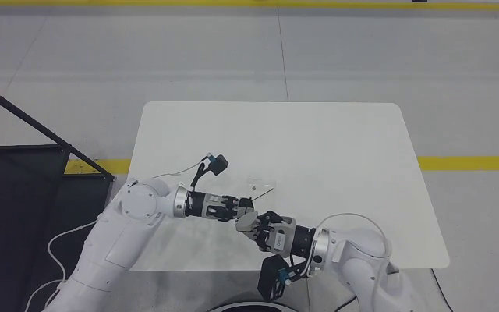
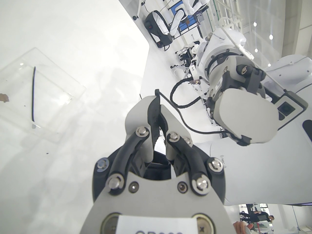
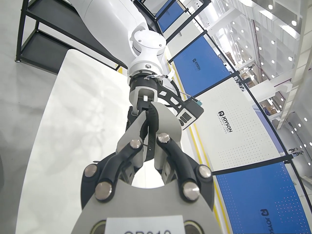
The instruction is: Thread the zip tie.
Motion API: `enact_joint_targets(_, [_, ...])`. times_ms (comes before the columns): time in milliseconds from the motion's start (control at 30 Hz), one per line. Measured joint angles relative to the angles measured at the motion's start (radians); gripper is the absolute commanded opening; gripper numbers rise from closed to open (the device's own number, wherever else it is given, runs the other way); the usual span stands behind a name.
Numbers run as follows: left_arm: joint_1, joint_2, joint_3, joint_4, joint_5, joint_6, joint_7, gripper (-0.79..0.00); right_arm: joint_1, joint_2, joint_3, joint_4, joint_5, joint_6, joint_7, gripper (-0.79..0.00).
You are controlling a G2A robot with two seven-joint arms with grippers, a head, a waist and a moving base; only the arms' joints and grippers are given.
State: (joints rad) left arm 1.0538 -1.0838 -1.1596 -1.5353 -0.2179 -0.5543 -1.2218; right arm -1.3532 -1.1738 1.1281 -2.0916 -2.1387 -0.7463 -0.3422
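Above the near edge of the white counter (image 1: 335, 156), a black zip tie (image 2: 158, 91) is held in the air between two robot hands set tip to tip. The left hand (image 2: 156, 102) is pressed together on one end of the strap, and a small dark stub of it is seen poking past the fingertips. From there the thin strap is seen curving away towards the right hand (image 3: 147, 114), whose fingers are likewise brought together, apparently on the far end, though that grip is partly hidden. Just beyond the hands a clear tray (image 1: 261, 187) is laid flat on the counter, and a spare tie (image 2: 33, 93) is left lying in it. The step in hand is judged to be the threading itself: the strap is lifted and gripped at both ends, but no closed loop can be made out, so the tail is taken as not yet passed through the head. For the next move, fine alignment is called for: the tail must be turned to face the head's slot, brought square to it and pushed through, with the head kept steady and enough free strap left beyond the fingers to enter.
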Motion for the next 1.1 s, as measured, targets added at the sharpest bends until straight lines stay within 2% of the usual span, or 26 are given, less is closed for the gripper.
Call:
enact_joint_targets(267, [0.011,0.007,0.001,-0.017,0.013,0.0,0.018,-0.785,-0.015,0.004,0.013,-0.01,0.025,0.059,0.064,-0.785])
enact_joint_targets(500, [0.01,0.012,0.005,-0.018,0.013,-0.005,0.021,-0.785,-0.023,0.009,0.016,-0.018,0.033,0.095,0.058,-0.785])
enact_joint_targets(1100, [-0.002,0.021,0.021,-0.004,0.001,0.0,0.035,-0.785,-0.05,0.031,0.035,-0.033,0.026,0.15,-0.083,-0.785])
